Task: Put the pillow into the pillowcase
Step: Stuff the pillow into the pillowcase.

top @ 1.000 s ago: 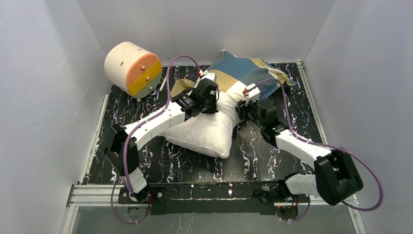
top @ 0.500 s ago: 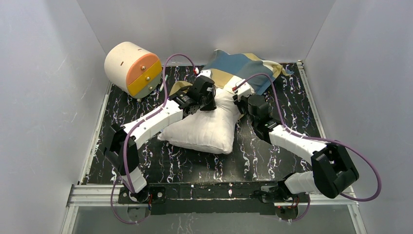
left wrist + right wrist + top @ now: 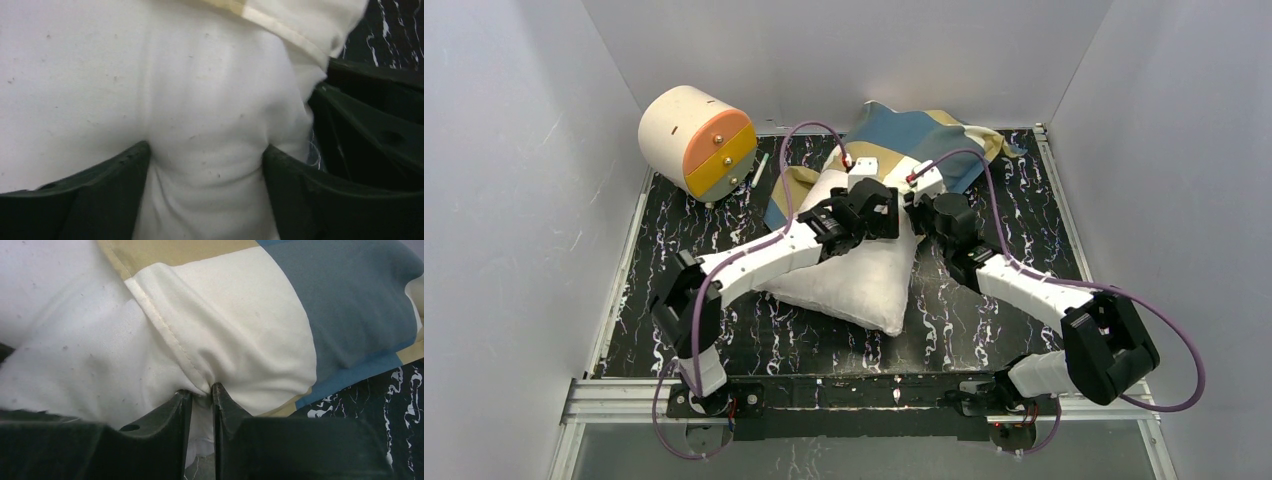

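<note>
Since the earlier frames the left arm has shifted slightly rightward over the cushion, and the left tool (image 3: 871,190) has gone from pinched shut to spread wide. The right tool (image 3: 929,190) has narrowed but barely shifted. Top view: the large plump plain white stuffed pillow (image 3: 854,280) lies mid-desk on the black, white-veined desk (image 3: 824,340). Its far end is tucked under the mouth of the thin fabric pillowcase of blue, tan and cream blocks (image 3: 914,135), which is bunched toward the back wall, so roughly the near two thirds of the cushion is uncovered. Both tools meet at that mouth, side by side. A cream cylinder with an orange and yellow face (image 3: 694,140) stands far left, well apart and uninvolved. Left wrist view: the jaws stand wide, holding nothing, straddling a bulge of white pillow (image 3: 100,75). The cream hem (image 3: 280,25) runs just beyond. I judge it has let go in order to press or re-grip the stuffing. Right wrist view: the jaws are nearly closed on the stitched cream hem of the pillowcase (image 3: 250,325), fabric puckered at the tips, white pillow (image 3: 90,355) under it. That pinch likely keeps the mouth from slipping back while the other arm repositions.
</note>
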